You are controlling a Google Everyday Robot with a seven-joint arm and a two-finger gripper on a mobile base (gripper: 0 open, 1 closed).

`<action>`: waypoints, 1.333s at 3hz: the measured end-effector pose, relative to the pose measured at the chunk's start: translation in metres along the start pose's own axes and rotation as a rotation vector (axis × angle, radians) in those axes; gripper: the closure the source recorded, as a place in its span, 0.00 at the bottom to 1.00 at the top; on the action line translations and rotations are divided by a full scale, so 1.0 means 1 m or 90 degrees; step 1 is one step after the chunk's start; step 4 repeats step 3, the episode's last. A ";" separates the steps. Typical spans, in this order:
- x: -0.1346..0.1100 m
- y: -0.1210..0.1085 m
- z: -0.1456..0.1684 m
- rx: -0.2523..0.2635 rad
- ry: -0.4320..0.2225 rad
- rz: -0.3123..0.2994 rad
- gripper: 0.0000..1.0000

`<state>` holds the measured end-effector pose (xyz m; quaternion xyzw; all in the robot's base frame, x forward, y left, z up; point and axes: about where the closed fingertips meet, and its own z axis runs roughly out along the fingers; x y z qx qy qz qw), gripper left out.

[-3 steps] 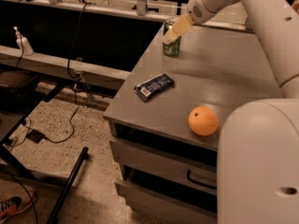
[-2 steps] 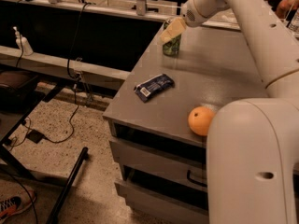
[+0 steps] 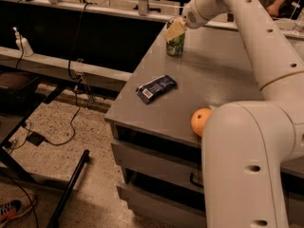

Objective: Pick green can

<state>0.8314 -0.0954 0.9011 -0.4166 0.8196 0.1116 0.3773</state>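
Observation:
The green can (image 3: 175, 43) stands upright near the far left edge of the grey table (image 3: 223, 87). My gripper (image 3: 175, 30) reaches in from the right and sits right over the can's top, its pale fingers (image 3: 174, 31) covering the rim and upper body. An orange (image 3: 201, 121) lies near the table's front edge, partly behind my arm. A dark blue snack wrapper (image 3: 156, 88) lies flat between the can and the front left corner.
My large white arm (image 3: 256, 127) fills the right side and hides part of the table. Drawers (image 3: 156, 167) sit under the tabletop. A dark bench with cables (image 3: 71, 70) stands to the left, and a black stand leg (image 3: 69, 189) crosses the speckled floor.
The arm has swung further forward and to the left, filling more of the right side. The gripper stays at the can's top; the can, wrapper and orange have not moved.

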 end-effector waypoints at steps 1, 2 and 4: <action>-0.003 0.005 -0.032 -0.024 -0.018 -0.027 0.87; 0.000 0.011 -0.068 -0.051 -0.018 -0.051 1.00; 0.001 0.014 -0.071 -0.060 -0.015 -0.055 1.00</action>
